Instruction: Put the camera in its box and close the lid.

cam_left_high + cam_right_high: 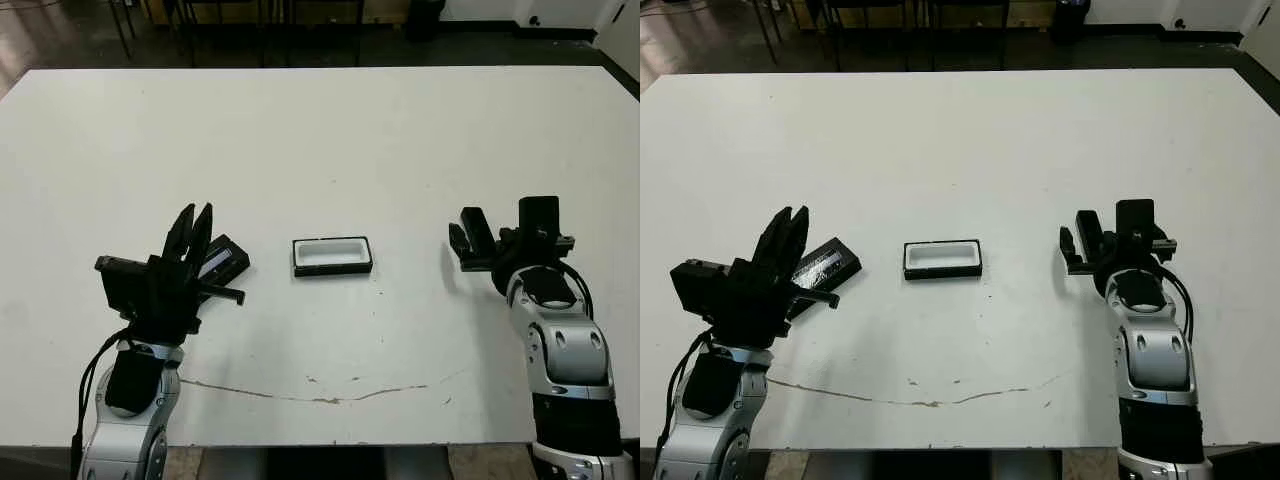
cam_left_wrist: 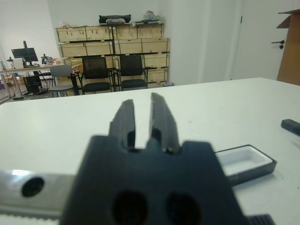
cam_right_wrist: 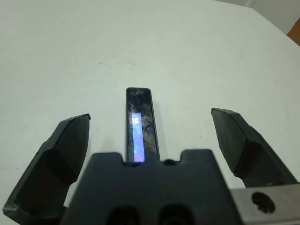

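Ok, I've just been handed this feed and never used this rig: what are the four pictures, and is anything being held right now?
It is a humanoid robot with two arms, each ending in a gripper of two black fingers. The two wide pictures come from a stereo camera on its head, looking down at the white table. The other two come from cameras on the wrists, looking along each gripper's fingers.

On the table, the white-lined box sits open in the middle. The flat black lid lies off to its left, by the left gripper, whose fingers are close together with nothing between them. The right wrist view shows the right gripper open, with the camera lying on the table between its fingers, not gripped. So nothing is held yet.
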